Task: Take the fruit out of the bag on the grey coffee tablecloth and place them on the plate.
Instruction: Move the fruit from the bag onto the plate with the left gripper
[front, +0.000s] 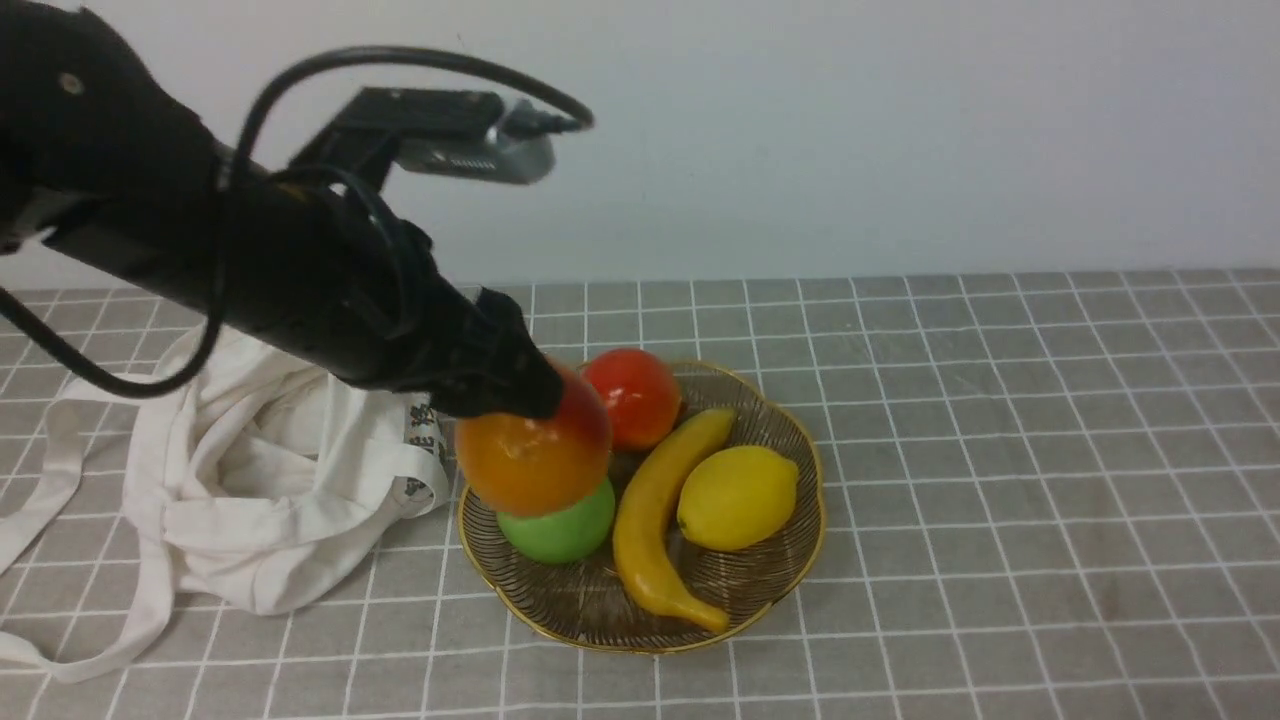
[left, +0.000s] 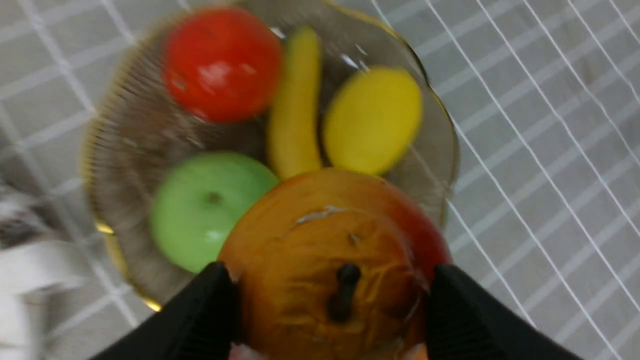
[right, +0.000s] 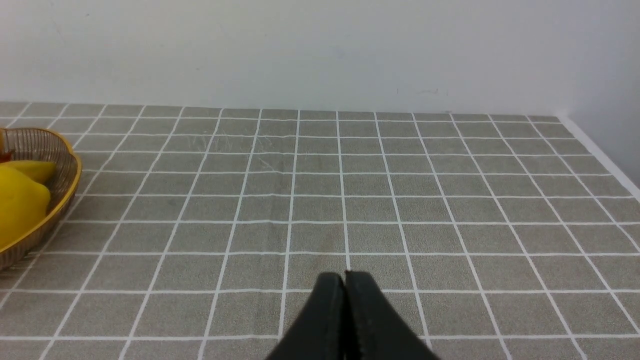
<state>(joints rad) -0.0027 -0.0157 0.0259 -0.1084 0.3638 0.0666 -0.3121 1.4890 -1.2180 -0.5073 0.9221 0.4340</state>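
Apparently near its end, the job has the glossy pear (front: 535, 450), orange with a red blush and a short dark stem, clamped in the left gripper (left: 332, 295) above the plate (front: 640, 648), beside the white cloth bag (front: 270, 560). Already on that ribbed, gold-rimmed glass are the round green apple (front: 560, 525), shiny red fruit (front: 632, 398), curved banana (front: 655, 530) and blunt-ended lemon (front: 740, 498), so only setting the pear down seems left, though the bag's folds could hide more. Farther out, the right gripper (right: 345, 300) has its fingertips together over the flat, white-gridded grey tablecloth (front: 1000, 500).
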